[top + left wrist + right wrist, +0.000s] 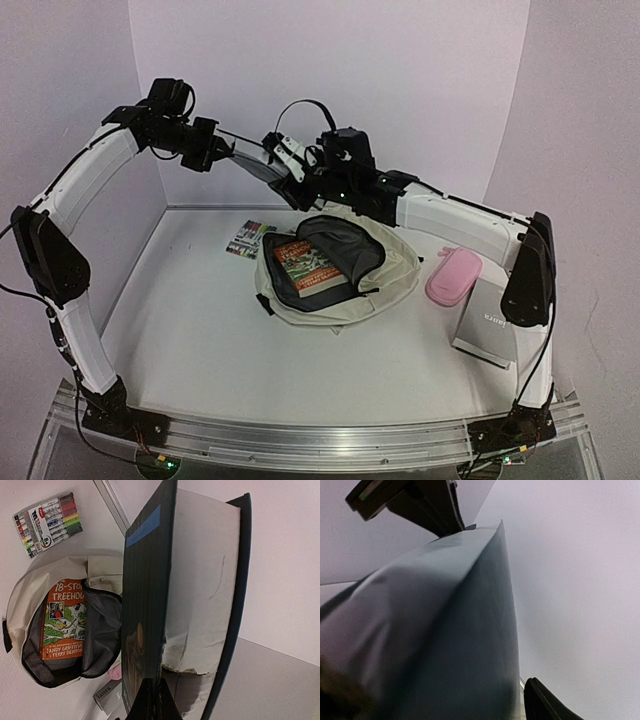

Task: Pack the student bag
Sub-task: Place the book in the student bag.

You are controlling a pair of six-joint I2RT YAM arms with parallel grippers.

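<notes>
Cream fabric marks the student bag [392, 278], which lies flat in the middle of the surface [200, 340] with its zip wide open and its dark lining showing. An orange paperback [308, 265] is already inside.

Your left hand [152, 700] is raised above and behind the bag. It pinches a dark blue hardcover [146, 610] by its lower edge, with the cream page block turned toward the wrist camera.

Your right hand [300, 182] is up against the same book's cover, which fills the right wrist view. Only one dark finger [547, 705] shows there, but that hand is spread, not gripping.

A marker pack [250, 238] lies just left of the bag. A pink pencil case [453, 277] lies to its right, resting against a grey box [485, 322].

The step in hand looks like loading the hardcover, perhaps with both arms. Next you would probably lower it into the opening beside the paperback. Tilt it flat and clear the zip edge before letting go, because the soft mouth of the bag could fold under it.
</notes>
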